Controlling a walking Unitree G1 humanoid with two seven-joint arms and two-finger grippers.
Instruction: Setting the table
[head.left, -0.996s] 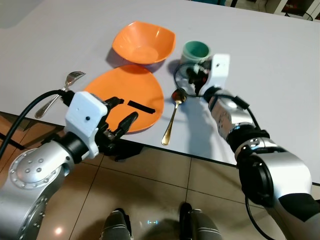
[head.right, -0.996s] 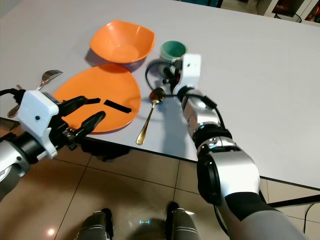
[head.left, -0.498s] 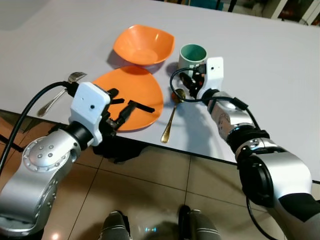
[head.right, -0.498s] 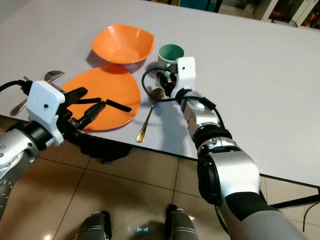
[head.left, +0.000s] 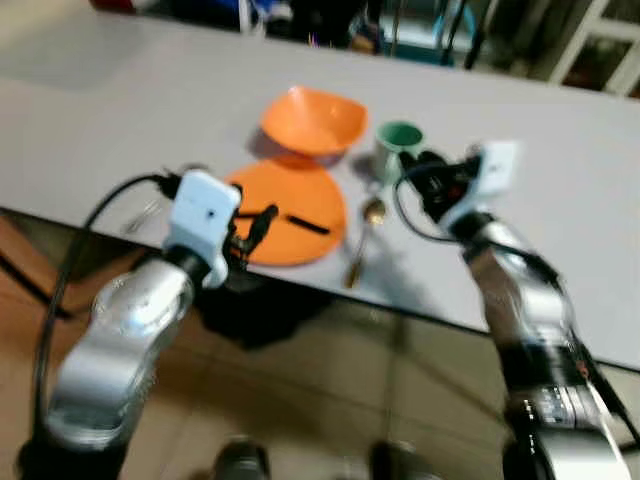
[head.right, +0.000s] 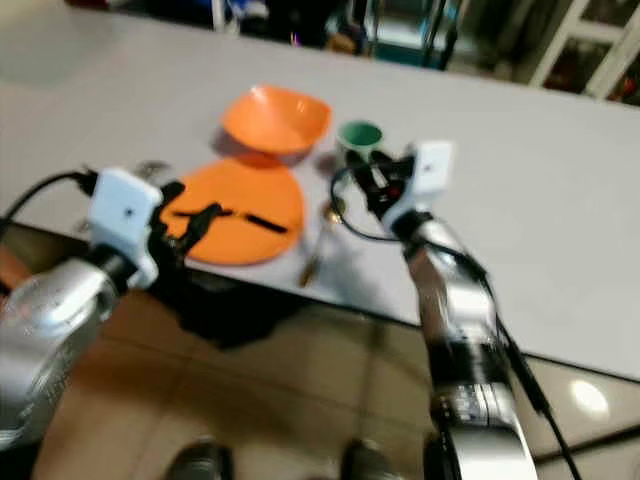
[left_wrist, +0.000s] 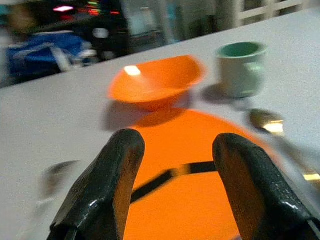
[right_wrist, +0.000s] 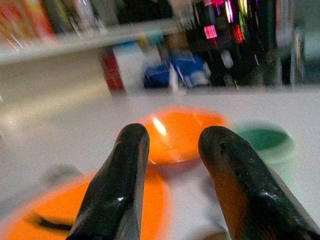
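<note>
Head views: blurred; grey worktop (head.left: 560, 130) carries the tableware.
Plate (head.left: 300, 215): orange, at the near edge, a black strip lying on it.
Bowl (head.left: 312, 120): orange, just behind the plate.
Mug (head.left: 399, 143): green, right of the bowl.
Spoon (head.left: 366, 232): gold, just right of the plate, in front of the mug.
Left hand (head.left: 258, 224): above the plate's near left rim, fingers (left_wrist: 107, 187) apart, holding nothing.
Right hand (head.left: 428, 178): just right of the mug, fingers (right_wrist: 117, 190) apart, holding nothing.
</note>
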